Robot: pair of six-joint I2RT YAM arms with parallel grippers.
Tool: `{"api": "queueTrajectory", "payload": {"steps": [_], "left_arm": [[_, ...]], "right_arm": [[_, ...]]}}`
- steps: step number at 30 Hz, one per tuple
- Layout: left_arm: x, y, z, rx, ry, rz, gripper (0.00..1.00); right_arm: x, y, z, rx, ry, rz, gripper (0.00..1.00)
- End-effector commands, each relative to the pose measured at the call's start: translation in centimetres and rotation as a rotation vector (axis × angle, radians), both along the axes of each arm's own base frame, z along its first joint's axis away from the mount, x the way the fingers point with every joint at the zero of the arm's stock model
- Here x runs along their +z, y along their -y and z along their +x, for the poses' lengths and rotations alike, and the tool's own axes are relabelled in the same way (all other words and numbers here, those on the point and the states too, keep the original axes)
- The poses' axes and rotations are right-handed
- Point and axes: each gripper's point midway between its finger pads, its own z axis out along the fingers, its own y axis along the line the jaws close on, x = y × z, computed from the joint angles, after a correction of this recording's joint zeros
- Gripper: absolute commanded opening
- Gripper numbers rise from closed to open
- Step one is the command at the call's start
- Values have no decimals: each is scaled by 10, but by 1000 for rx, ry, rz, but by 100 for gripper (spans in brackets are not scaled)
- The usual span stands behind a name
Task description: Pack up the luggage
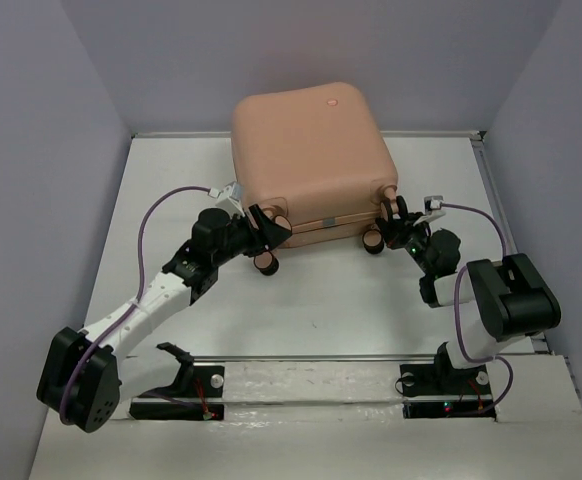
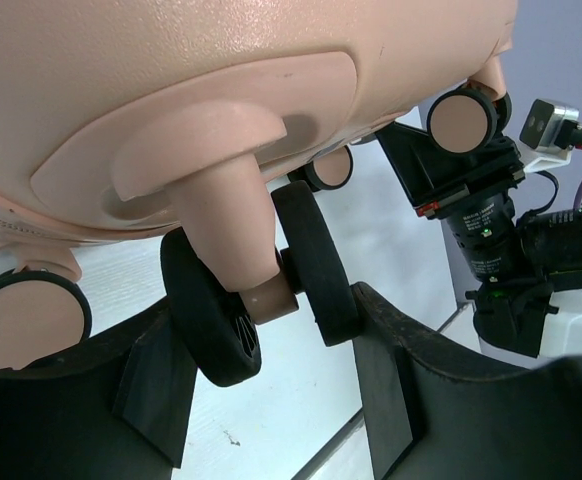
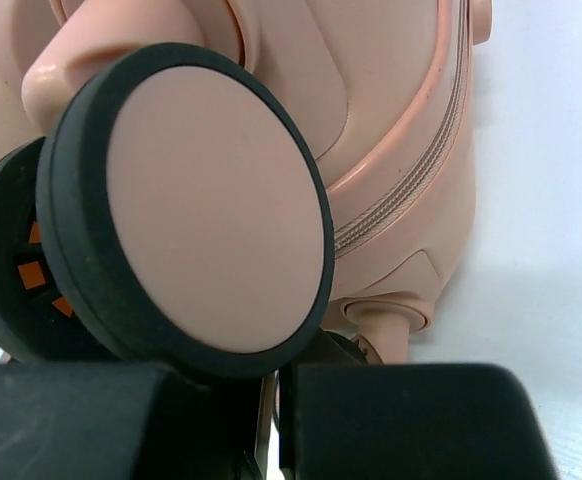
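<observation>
One luggage case [image 1: 306,150], a peach-pink hard-shell suitcase, lay closed and flat on the white table [image 1: 321,320], towards the far middle, with its wheeled end facing the two arms. Both arms reached to that end, one at each near corner.

The left gripper [image 1: 269,225] sat at the left corner. Its two fingers [image 2: 401,390] stood well apart, with one twin-disc caster [image 2: 261,300] between them. Each black disc lay against or just beside a finger, and I could not tell whether they were pressing it. The left wrist view showed four casters in all: the straddled one, one at lower left [image 2: 29,320], a small one behind [image 2: 333,168] and one at upper right [image 2: 463,118].

The right gripper [image 1: 396,215] was at the right corner. Its two fingers [image 3: 401,420] were drawn together with only a thin slit between them, and I could not make out anything held there. Just above them loomed one caster, showing two discs: a near disc with a pink face [image 3: 211,215] and a darker one behind [image 3: 6,265]. One zipper line [image 3: 411,190] ran along the shell's seam.
</observation>
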Motion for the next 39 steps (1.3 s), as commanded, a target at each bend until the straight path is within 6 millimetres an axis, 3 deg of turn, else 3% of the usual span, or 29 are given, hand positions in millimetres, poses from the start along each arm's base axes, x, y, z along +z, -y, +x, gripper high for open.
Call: {"api": "queueTrajectory", "payload": {"steps": [1, 3, 5, 6, 7, 8, 9, 13, 16, 18, 19, 22, 23, 27, 28, 29, 30, 32, 33, 34, 37, 39], "left_arm": [[59, 13, -1, -53, 184, -107, 6], [70, 25, -1, -81, 200, -126, 6], [79, 41, -3, -120, 205, -143, 6], [100, 50, -3, -143, 237, -167, 6], [107, 57, -4, -163, 244, -176, 6], [121, 71, -8, -199, 258, -197, 6], [123, 79, -10, -221, 253, -205, 6], [149, 102, -22, -282, 275, -269, 6], [164, 114, -33, -331, 274, -315, 6], [177, 117, -38, -355, 283, -348, 6], [184, 120, -44, -375, 278, -370, 6], [205, 120, -52, -401, 300, -415, 6], [214, 118, -55, -405, 309, -437, 6], [231, 114, -59, -398, 321, -488, 6], [232, 114, -60, -400, 312, -506, 6], [242, 115, -64, -417, 332, -553, 6], [242, 116, -69, -437, 290, -593, 6], [243, 122, -73, -456, 268, -626, 6], [246, 125, -80, -472, 267, -640, 6], [245, 126, -81, -464, 265, -642, 6], [237, 127, -80, -443, 247, -642, 6], [227, 124, -78, -421, 239, -631, 6]], "right_arm": [[89, 0, 1, -3, 335, 103, 7], [92, -12, -10, 16, 337, 165, 7], [87, -50, -36, 87, 327, 175, 7], [84, -55, -38, 38, 319, 173, 7], [82, -67, -44, 38, 314, 155, 7], [81, -93, -60, 79, 320, 128, 7], [77, -94, -58, 20, 313, 91, 7], [75, -130, -73, 56, 292, 83, 7], [75, -172, -88, 156, 280, 83, 7], [79, -193, -99, 222, 281, 117, 7], [80, -213, -112, 282, 277, 144, 7], [94, -241, -132, 365, 292, 222, 7], [94, -255, -148, 415, 286, 242, 7], [108, -286, -184, 523, 283, 346, 7], [109, -290, -187, 532, 274, 375, 7], [119, -296, -183, 521, 279, 417, 7], [109, -303, -178, 511, 254, 417, 7], [115, -314, -170, 494, 257, 453, 7], [129, -322, -165, 483, 275, 493, 7], [127, -324, -156, 441, 273, 497, 7], [147, -316, -141, 341, 292, 542, 7], [149, -307, -143, 318, 294, 535, 9]]}}
